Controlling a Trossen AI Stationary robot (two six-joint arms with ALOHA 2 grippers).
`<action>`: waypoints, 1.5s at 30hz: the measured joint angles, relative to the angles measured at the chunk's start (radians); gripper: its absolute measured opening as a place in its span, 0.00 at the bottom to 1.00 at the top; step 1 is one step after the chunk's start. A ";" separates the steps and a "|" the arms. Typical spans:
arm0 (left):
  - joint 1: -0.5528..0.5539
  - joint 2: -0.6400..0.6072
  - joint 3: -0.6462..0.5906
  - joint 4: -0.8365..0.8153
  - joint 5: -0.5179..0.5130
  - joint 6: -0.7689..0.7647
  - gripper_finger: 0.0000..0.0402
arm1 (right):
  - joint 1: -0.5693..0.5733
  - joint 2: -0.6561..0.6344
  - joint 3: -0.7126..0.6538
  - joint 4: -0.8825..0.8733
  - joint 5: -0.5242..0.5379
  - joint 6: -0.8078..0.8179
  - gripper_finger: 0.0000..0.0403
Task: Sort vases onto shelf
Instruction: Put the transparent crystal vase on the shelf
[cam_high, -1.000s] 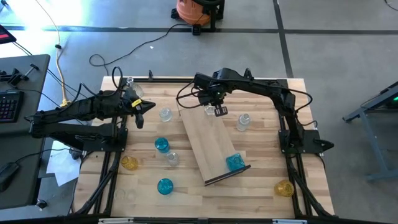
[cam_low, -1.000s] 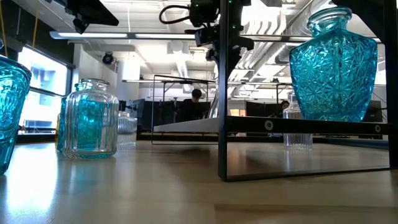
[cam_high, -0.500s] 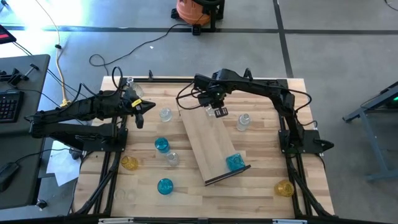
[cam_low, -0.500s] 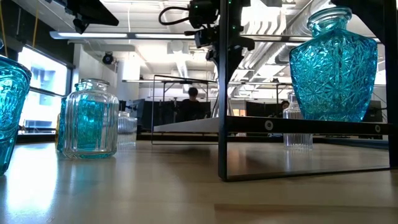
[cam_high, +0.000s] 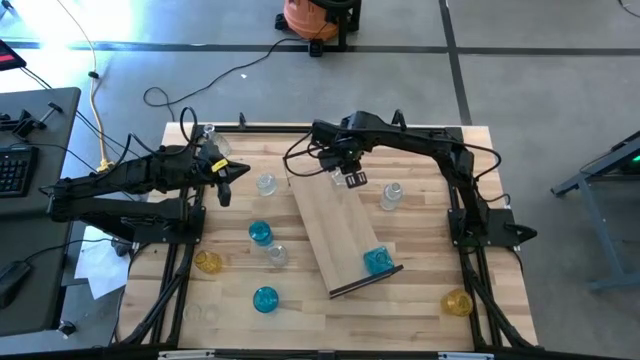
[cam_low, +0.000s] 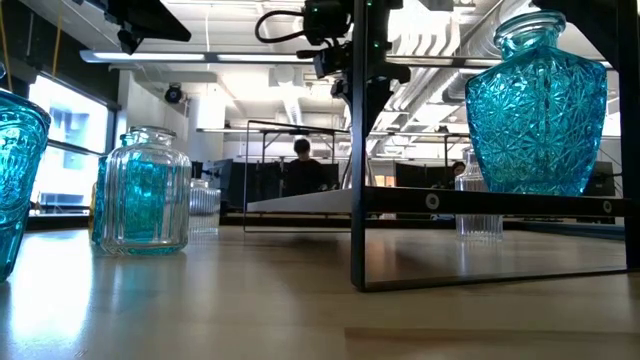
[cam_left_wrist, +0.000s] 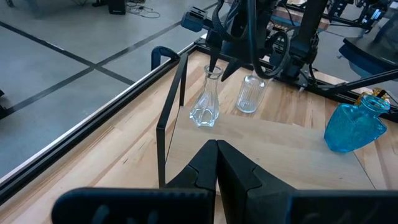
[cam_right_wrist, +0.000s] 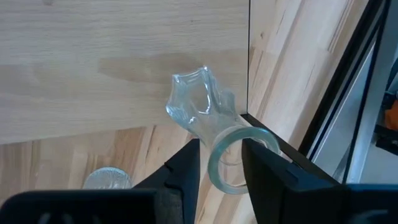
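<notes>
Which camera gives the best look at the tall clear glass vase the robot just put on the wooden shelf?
The left wrist view: the slim clear glass vase shows whole, upright on the light-wood shelf. The right wrist view looks down into its rim between the open right pincer. The high view shows a glint; the low view hides it.

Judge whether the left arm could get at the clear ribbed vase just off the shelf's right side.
Probably not: the left pincer waits across the table, and the shelf and the right pincer lie between it and that clear ribbed vase.
</notes>
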 joint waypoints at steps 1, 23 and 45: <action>0.000 0.000 0.000 0.000 0.000 0.000 0.01 | 0.002 0.000 0.000 0.000 0.000 0.000 0.26; 0.000 0.000 0.000 0.001 0.000 -0.003 0.01 | 0.042 -0.003 0.086 -0.030 0.067 -0.005 0.26; 0.000 0.030 0.000 -0.026 0.000 0.001 0.01 | 0.103 -0.066 0.230 -0.123 -0.050 0.278 0.02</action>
